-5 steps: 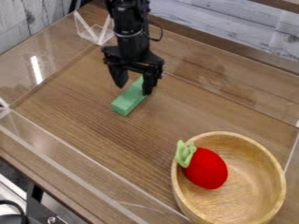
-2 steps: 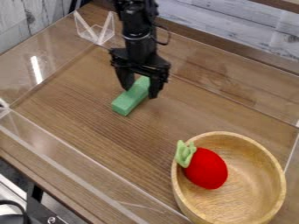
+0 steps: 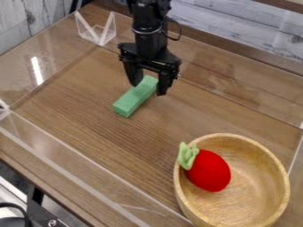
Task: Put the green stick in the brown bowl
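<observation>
The green stick (image 3: 135, 99) lies flat on the wooden table (image 3: 83, 133), a little above and left of the picture's centre. Its long axis runs from about seven o'clock to one o'clock, the lower end nearer the camera. Its upper end sits right under the gripper (image 3: 151, 85), whose tips reach down to about the level of the stick's top. One finger stands to the left of the stick's far end and the other to its right, so the end of the bar appears to lie between them. The jaws stand wide, with clear space between the fingers, and nothing is clamped in them. Whether either tip touches the stick cannot be told from this view.

The gripper points straight down, and the dark arm (image 3: 149, 22) rises from it toward twelve o'clock, up to the top edge of the frame.

The brown bowl (image 3: 268, 209) sits well apart from the stick, at about five o'clock from it, in the lower right corner. Part of its rim is cut by the frame's bottom edge. Inside the bowl, against its left wall, rests a red toy (image 3: 208, 169) with a green leaf (image 3: 187, 155) that pokes up over the rim at the bowl's ten o'clock.

A clear wall (image 3: 71, 146) runs along the near and left sides of the table. Behind the arm, at about eleven o'clock from the stick, stands a clear bracket (image 3: 97, 29).
</observation>
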Available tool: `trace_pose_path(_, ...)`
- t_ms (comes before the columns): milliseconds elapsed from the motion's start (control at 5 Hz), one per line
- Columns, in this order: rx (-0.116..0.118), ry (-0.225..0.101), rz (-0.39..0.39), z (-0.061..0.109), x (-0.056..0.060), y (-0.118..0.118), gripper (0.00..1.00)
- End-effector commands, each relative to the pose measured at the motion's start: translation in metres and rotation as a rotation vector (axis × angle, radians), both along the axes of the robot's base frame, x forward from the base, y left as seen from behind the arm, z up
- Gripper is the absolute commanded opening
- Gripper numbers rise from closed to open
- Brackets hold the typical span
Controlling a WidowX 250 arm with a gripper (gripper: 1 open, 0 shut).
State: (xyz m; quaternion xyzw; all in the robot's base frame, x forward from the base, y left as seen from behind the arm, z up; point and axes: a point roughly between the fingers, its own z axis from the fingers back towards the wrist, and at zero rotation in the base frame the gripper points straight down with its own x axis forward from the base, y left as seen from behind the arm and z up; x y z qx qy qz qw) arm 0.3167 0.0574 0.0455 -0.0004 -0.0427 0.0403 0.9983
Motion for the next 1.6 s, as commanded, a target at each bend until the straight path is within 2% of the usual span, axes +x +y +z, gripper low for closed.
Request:
trace_pose_path(0,0.016,-0.048,0.046,0.014,0.013,0.012,0.0)
trace_pose_path(200,0.017,-0.045,0.092,0.015,0.017,0.02,0.0)
trace_pose_path(400,0.025,-0.07,0.119,0.026,0.018,0.01,0.0)
trace_pose_path(600,0.032,-0.104,0.147,0.042,0.019,0.0,0.0)
trace_pose_path(800,0.037,-0.138,0.159,0.073,0.013,-0.008,0.0)
trace_pose_path(1000,0.043,-0.133,0.16,0.076,0.002,-0.014,1.0)
trace_pose_path(1200,0.055,-0.111,0.164,0.071,-0.008,-0.014,1.0)
trace_pose_path(1400,0.065,-0.087,0.207,0.053,-0.011,-0.019,1.0)
